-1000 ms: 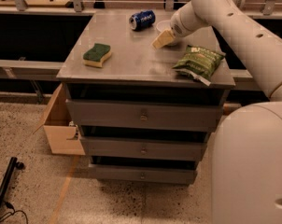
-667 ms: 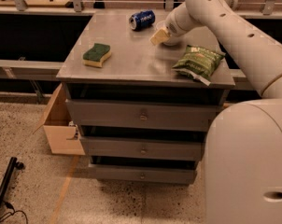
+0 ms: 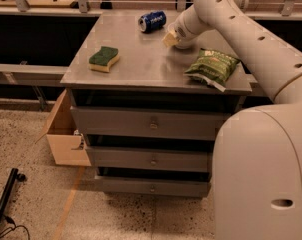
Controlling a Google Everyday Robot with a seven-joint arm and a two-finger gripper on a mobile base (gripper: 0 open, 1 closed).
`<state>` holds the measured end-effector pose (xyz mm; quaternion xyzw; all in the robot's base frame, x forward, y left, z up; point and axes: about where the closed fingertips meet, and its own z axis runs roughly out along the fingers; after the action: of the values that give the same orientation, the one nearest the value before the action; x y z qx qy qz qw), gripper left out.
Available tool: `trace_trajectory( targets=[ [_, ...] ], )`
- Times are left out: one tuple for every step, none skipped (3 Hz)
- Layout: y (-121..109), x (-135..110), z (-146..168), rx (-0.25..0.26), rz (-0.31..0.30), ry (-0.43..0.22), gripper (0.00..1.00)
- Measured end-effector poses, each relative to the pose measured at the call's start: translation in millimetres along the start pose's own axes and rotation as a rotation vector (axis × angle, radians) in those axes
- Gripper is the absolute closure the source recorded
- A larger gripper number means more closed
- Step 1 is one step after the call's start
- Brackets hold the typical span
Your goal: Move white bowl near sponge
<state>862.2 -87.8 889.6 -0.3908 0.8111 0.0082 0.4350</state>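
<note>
The sponge (image 3: 103, 58), dark green on top with a yellow body, lies on the left part of the grey cabinet top (image 3: 141, 66). My gripper (image 3: 170, 37) is at the back middle of the top, just right of the blue can, at the end of the white arm (image 3: 226, 19) that reaches in from the right. It is well to the right of the sponge and farther back. The white bowl shows in part, behind and below the gripper; the wrist and gripper cover the rest of it.
A blue soda can (image 3: 152, 21) lies on its side at the back of the top. A green crinkled snack bag (image 3: 212, 67) lies near the front right edge. Drawers are below, an open cardboard box (image 3: 66, 139) stands on the floor at left, and my white base (image 3: 261, 174) fills the lower right.
My gripper has moved a little to the left and toward the back of the top, closer to the can. The sponge, can and bag have not moved.
</note>
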Motion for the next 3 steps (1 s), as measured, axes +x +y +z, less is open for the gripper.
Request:
trace_trajectory(
  targets=[
    [0.1,0.9,0.7,-0.001,0.001,0.002,0.56],
    [-1.4,6.4,4.5,0.001,0.001,0.007,0.74],
    [-3.8,8.1,6.0,0.001,0.004,0.000,0.97]
  ],
)
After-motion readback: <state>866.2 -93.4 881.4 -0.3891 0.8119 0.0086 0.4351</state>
